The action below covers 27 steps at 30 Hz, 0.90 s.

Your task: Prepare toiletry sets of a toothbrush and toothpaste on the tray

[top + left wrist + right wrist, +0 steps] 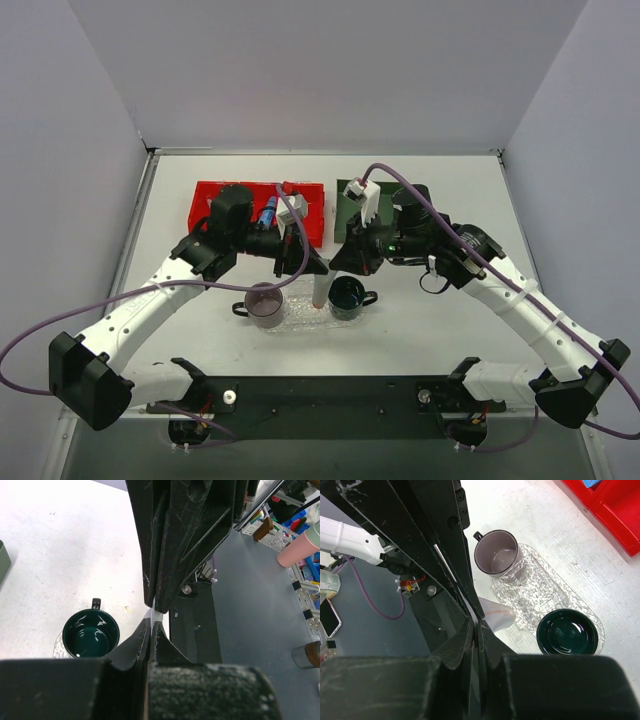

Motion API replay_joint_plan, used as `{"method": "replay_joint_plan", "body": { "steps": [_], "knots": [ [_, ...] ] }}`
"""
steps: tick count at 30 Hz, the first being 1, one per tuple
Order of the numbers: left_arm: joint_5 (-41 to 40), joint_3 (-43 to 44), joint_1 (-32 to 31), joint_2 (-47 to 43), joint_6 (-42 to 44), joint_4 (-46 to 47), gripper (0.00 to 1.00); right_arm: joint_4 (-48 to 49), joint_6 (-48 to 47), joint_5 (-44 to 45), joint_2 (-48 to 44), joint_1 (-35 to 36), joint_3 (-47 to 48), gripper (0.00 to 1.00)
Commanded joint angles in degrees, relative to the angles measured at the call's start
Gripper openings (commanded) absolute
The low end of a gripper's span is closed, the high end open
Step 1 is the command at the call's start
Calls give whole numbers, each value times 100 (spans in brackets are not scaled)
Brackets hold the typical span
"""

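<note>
top external, two cups (264, 304) (347, 296), one toothpaste (318, 291)

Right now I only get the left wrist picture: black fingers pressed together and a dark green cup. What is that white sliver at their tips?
Observer: The toothpaste. From above, the left gripper holds this white tube upright, orange end down, over the tray.
Operator: Is the green cup alone on that tray?
Observer: No, a mauve cup stands at the other end from the dark green cup; both look empty.
Operator: And the black bulk above the fingers?
Observer: The right gripper, shut, tip to tip with the left; whether it grips the tube too, I cannot tell.
</note>
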Motion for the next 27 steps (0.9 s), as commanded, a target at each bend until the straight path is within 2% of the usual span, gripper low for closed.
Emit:
{"method": "replay_joint_plan", "body": {
  "steps": [1, 4, 7, 8, 9, 12, 15, 19, 23, 24, 26, 27],
  "knots": [
    [123, 67, -76, -15, -43, 413, 0, 375, 69, 322, -65, 79, -185, 0],
    [70, 58, -76, -23, -96, 457, 0, 463, 61, 850, -250, 79, -361, 0],
    [-18, 58, -76, -23, -104, 466, 25, 647, 43, 1114, -487, 79, -554, 0],
    [-44, 67, -68, -41, -96, 457, 37, 691, 43, 1158, -549, 79, -590, 0],
    [-79, 58, -50, -67, -104, 448, 54, 753, 43, 1228, -645, 87, -616, 0],
    [-185, 32, -24, -129, -105, 466, 74, 788, 43, 1475, -812, 70, -704, 0],
    [-404, 93, 108, -277, 71, 264, 79, 797, 52, 1624, -927, 70, -757, 0],
    [-764, -100, 529, -611, -104, 605, 80, 902, 52, 1738, -1111, 87, -897, 0],
    [-1765, -460, 811, -937, -447, 975, 80, 1306, 104, 1905, -1427, 96, -1248, 0],
    [-2429, -461, 820, -964, -456, 967, 80, 1472, 122, 1949, -1472, 122, -1310, 0],
    [-3204, -461, 846, -990, -447, 862, 80, 1649, 183, 2089, -1568, 140, -1433, 0],
    [-3983, -452, 855, -990, -473, 687, 80, 1798, 227, 2195, -1586, 175, -1529, 0]
  ]
}}
